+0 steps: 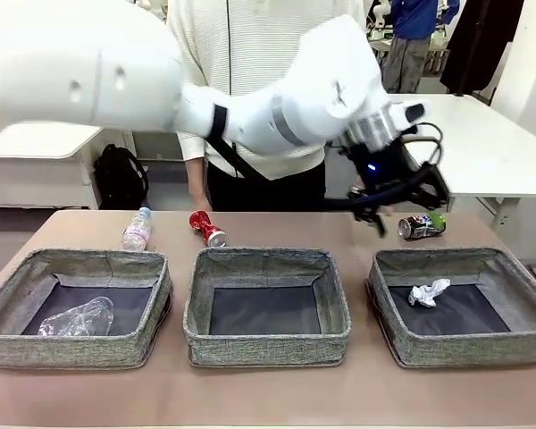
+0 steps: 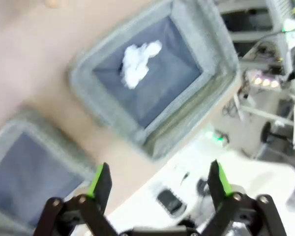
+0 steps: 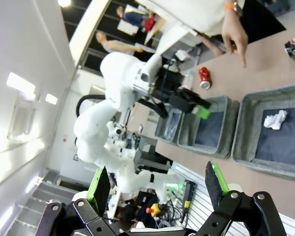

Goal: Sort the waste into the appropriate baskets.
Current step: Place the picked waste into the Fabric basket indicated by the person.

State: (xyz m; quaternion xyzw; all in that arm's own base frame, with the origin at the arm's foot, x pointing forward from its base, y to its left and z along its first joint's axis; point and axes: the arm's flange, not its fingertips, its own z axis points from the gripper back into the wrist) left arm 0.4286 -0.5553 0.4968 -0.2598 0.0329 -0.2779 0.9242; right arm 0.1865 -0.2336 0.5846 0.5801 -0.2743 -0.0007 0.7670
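Three grey woven baskets stand in a row: the left basket [image 1: 80, 261] holds a crushed clear plastic bottle [image 1: 76, 319], the middle basket [image 1: 266, 257] holds nothing, and the right basket [image 1: 456, 257] holds crumpled white paper [image 1: 427, 292]. Behind them on the table lie a small bottle with a pink label [image 1: 136, 230], a crushed red can [image 1: 207, 228] and a crushed black can [image 1: 422, 226]. My left gripper [image 1: 397, 207] hangs open and empty above the table, just left of the black can. In its wrist view the left gripper [image 2: 158, 179] looks down on the paper [image 2: 137, 64]. My right gripper [image 3: 157, 181] is open and empty, off the table.
A person stands at the far side of the table; a hand [image 3: 236, 37] points a finger down near the black can [image 3: 204, 77]. My left arm [image 1: 277, 112] stretches across above the middle basket. Bare tabletop [image 1: 268, 393] runs along the front edge.
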